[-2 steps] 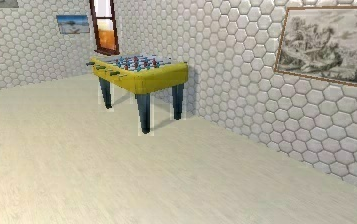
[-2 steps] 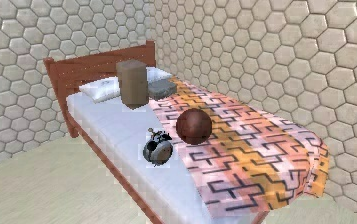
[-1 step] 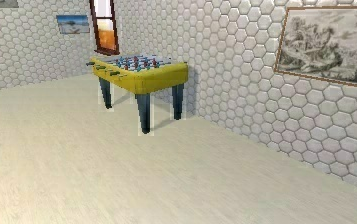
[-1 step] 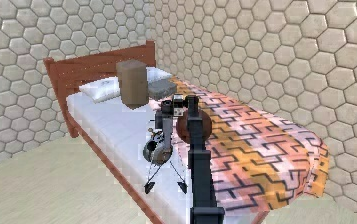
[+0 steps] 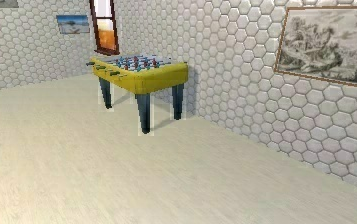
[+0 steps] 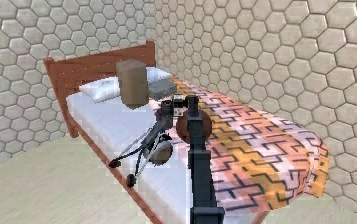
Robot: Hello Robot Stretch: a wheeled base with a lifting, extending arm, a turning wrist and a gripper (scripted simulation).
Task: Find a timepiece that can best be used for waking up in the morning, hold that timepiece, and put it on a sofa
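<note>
The gripper (image 6: 126, 168) shows against the near edge of the bed (image 6: 104, 122). At its fingers is a small round pale blob (image 6: 159, 152), too small to confirm as a clock. I cannot tell whether the claw grasps it. The arm (image 6: 201, 170) hides part of the patterned blanket (image 6: 261, 140).

- The arm (image 6: 200, 175) stood as a dark bar rising from the arm side view's bottom edge.
- The gripper (image 6: 124, 170) aimed its fingers (image 6: 134, 148) down-left; whether it held anything was unclear.
</note>
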